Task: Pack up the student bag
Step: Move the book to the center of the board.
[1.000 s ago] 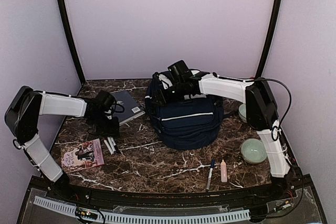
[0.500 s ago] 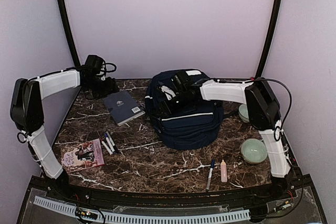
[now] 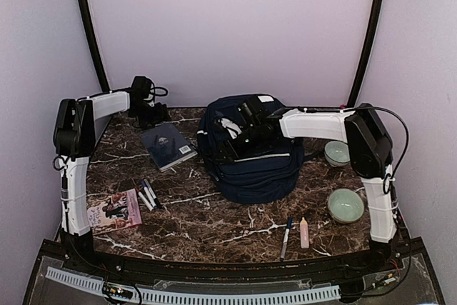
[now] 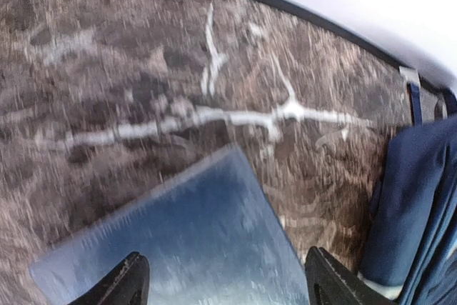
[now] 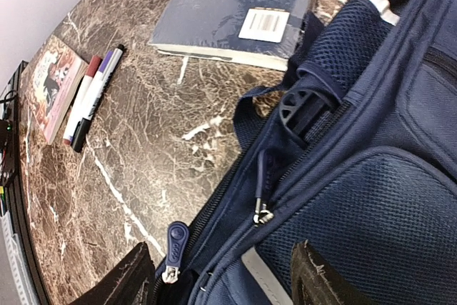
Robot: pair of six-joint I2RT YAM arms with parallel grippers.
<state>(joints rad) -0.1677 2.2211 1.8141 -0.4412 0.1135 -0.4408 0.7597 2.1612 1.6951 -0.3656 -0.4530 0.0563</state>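
The student bag (image 3: 251,162), a large navy backpack with a white stripe, lies in the middle of the table. My right gripper (image 3: 246,131) hovers open over its upper left part. In the right wrist view the right gripper (image 5: 221,280) spreads over the bag (image 5: 364,148), near a blue zipper pull (image 5: 173,244) and a metal zipper slider (image 5: 263,213), holding nothing. My left gripper (image 3: 153,114) is at the back left. The left gripper (image 4: 225,291) is open above a corner of the dark blue book (image 4: 186,244), and the bag's edge (image 4: 418,205) shows at the right.
The dark blue book (image 3: 168,146) lies left of the bag. Markers (image 3: 146,194) and a pink picture book (image 3: 113,210) lie front left. A pen (image 3: 286,237) and a pink tube (image 3: 304,232) lie near the front. Two green bowls (image 3: 345,205) (image 3: 335,153) stand at the right.
My left arm rose from near the markers and swung to the back left corner, its jaws opening wide. The right gripper shifted slightly over the bag's top.
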